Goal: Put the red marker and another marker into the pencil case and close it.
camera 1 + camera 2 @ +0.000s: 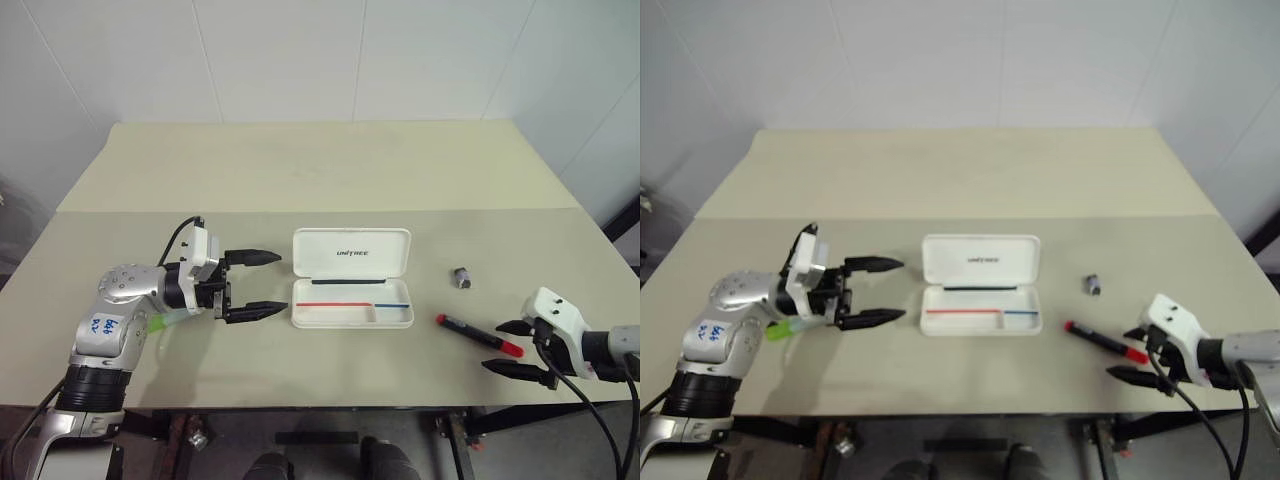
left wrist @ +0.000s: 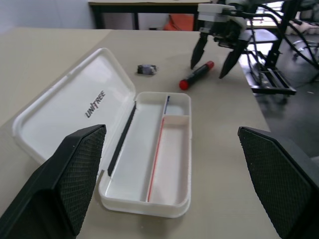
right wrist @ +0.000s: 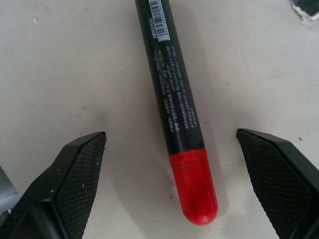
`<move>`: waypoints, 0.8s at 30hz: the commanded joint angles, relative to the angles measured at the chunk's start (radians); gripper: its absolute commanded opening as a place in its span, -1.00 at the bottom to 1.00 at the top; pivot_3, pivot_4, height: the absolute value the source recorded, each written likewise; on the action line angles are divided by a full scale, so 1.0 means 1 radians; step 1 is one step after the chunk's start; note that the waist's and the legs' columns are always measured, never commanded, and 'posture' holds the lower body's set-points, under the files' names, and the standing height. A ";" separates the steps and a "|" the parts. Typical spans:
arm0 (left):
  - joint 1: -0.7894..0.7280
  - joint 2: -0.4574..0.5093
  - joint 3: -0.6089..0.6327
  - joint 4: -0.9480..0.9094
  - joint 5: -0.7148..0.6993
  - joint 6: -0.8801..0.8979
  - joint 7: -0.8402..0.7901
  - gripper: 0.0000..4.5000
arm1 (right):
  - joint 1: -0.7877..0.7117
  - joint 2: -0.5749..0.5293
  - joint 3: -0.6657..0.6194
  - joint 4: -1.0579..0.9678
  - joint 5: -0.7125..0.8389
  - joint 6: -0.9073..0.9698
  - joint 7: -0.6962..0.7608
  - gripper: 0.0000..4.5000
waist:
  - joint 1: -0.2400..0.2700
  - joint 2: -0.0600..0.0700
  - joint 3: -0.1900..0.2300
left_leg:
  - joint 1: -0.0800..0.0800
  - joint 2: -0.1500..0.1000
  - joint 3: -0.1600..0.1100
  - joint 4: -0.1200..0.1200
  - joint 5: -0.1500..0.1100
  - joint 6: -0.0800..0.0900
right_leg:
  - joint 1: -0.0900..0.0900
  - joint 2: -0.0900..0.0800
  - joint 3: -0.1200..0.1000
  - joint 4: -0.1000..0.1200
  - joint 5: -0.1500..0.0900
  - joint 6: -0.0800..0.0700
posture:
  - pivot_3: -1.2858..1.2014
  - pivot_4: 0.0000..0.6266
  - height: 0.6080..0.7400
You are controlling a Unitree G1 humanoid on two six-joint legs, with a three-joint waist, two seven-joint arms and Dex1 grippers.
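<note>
Right wrist view has my right gripper (image 3: 169,184) spread astride the red marker (image 3: 174,104); closing off-centre could roll it away.

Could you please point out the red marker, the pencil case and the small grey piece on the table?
red marker (image 1: 478,335), left eye view, middle of its black barrel.
pencil case (image 1: 351,252), left eye view, inside of its open lid.
small grey piece (image 1: 462,277), left eye view, its middle.

bg: beige table (image 1: 300,170); white tiled wall (image 1: 300,60) behind
</note>
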 commanded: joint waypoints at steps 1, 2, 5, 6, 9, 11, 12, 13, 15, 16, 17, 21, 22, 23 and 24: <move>-0.023 0.033 -0.003 -0.007 -0.012 0.001 -0.056 1.00 | -0.012 0.014 0.017 0.058 -0.008 -0.044 -0.011 0.97 | -0.002 0.000 0.000 | 0.000 0.000 0.000 0.000 0.000 0.000 | 0.000 0.000 0.000 0.000 0.000 0.000 | 0.03 -0.52 1.00; -0.025 0.039 -0.005 -0.005 -0.010 0.000 -0.068 1.00 | -0.022 0.020 0.023 0.068 -0.006 -0.048 -0.014 0.97 | -0.003 -0.001 0.000 | 0.001 0.000 0.000 0.001 0.000 0.000 | 0.001 0.000 0.000 0.000 0.000 0.000 | 0.03 -0.52 1.00; -0.031 0.046 -0.007 0.004 -0.003 -0.004 -0.086 1.00 | -0.047 0.033 0.039 0.089 -0.007 -0.063 -0.019 0.97 | -0.007 -0.002 0.000 | 0.001 0.000 0.000 0.002 0.000 0.000 | 0.002 0.000 0.000 -0.001 0.002 0.000 | 0.03 -0.52 1.00; -0.035 0.046 -0.007 0.009 -0.001 -0.006 -0.088 1.00 | -0.057 0.040 0.043 0.093 -0.006 -0.064 -0.023 0.90 | -0.008 -0.002 0.000 | 0.002 0.000 0.001 0.002 0.000 0.000 | 0.003 0.000 0.001 -0.001 0.002 0.000 | 0.03 -0.52 1.00; -0.040 0.046 0.000 0.014 0.005 -0.014 -0.082 1.00 | -0.074 0.057 0.056 0.091 -0.006 -0.076 -0.035 0.56 | -0.010 -0.003 0.001 | 0.004 0.001 0.002 0.003 0.000 0.000 | 0.005 0.001 0.002 -0.001 0.002 -0.001 | 0.03 -0.52 1.00; -0.036 0.046 0.005 0.011 0.005 -0.016 -0.075 1.00 | -0.079 0.063 0.061 0.088 -0.007 -0.080 -0.045 0.25 | -0.010 -0.003 0.001 | 0.009 0.002 0.002 0.002 0.000 0.000 | 0.008 0.002 0.002 -0.001 0.002 -0.002 | 0.03 -0.52 1.00; -0.033 0.045 0.006 0.007 0.005 -0.015 -0.072 1.00 | -0.079 0.064 0.062 0.085 -0.006 -0.079 -0.049 0.08 | -0.010 -0.004 0.001 | 0.011 0.003 0.002 0.001 0.000 0.000 | 0.011 0.002 0.002 -0.001 0.001 -0.002 | 0.03 -0.52 1.00; -0.028 0.045 0.008 0.003 0.004 -0.015 -0.069 1.00 | -0.077 0.065 0.061 0.081 -0.005 -0.078 -0.052 -0.07 | -0.010 -0.004 0.001 | 0.014 0.003 0.002 0.000 0.000 0.000 | 0.014 0.003 0.002 -0.003 0.000 -0.004 | 0.03 -0.52 1.00; -0.025 0.044 0.009 0.001 0.005 -0.014 -0.064 1.00 | -0.079 0.067 0.061 0.077 -0.002 -0.075 -0.056 -0.38 | -0.010 -0.004 0.001 | 0.015 0.004 0.002 -0.001 0.000 0.000 | 0.015 0.004 0.002 -0.004 0.000 -0.004 | 0.03 -0.52 1.00; -0.024 0.044 0.009 0.001 0.006 -0.016 -0.063 1.00 | -0.080 0.067 0.061 0.076 -0.001 -0.076 -0.057 -0.55 | -0.010 -0.004 0.001 | 0.015 0.004 0.001 -0.001 0.000 0.000 | 0.015 0.004 0.002 -0.004 0.000 -0.004 | 0.03 -0.52 1.00; -0.022 0.045 0.010 0.001 0.006 -0.017 -0.063 1.00 | -0.081 0.067 0.061 0.075 -0.001 -0.076 -0.058 -0.70 | -0.010 -0.004 0.001 | 0.014 0.004 0.001 -0.001 0.000 0.000 | 0.015 0.004 0.002 -0.005 0.001 -0.003 | 0.03 -0.52 1.00; -0.018 0.047 0.014 0.001 0.008 -0.022 -0.058 1.00 | -0.093 0.065 0.063 0.082 -0.005 -0.083 -0.058 -0.74 | -0.011 -0.004 0.001 | 0.014 0.004 0.002 -0.001 0.000 0.000 | 0.015 0.004 0.002 -0.006 0.001 -0.002 | 0.03 -0.52 1.00; -0.017 0.047 0.016 0.000 0.008 -0.023 -0.056 1.00 | -0.100 0.063 0.063 0.087 -0.009 -0.092 -0.060 -0.74 | -0.012 -0.004 0.001 | 0.014 0.004 0.002 -0.002 0.000 0.000 | 0.015 0.004 0.002 -0.007 0.002 -0.002 | 0.03 -0.52 1.00; -0.015 0.048 0.017 0.000 0.008 -0.024 -0.054 1.00 | -0.110 0.062 0.063 0.093 -0.014 -0.106 -0.061 -0.74 | -0.014 -0.004 0.001 | 0.014 0.004 0.002 -0.002 0.000 0.000 | 0.015 0.004 0.002 -0.007 0.002 -0.002 | 0.03 -0.52 1.00; -0.012 0.049 0.019 -0.002 0.008 -0.025 -0.051 1.00 | -0.121 0.059 0.061 0.100 -0.015 -0.122 -0.057 -0.74 | -0.016 -0.004 0.001 | 0.014 0.004 0.002 -0.002 0.000 0.000 | 0.015 0.004 0.002 -0.007 0.002 -0.002 | 0.03 -0.52 1.00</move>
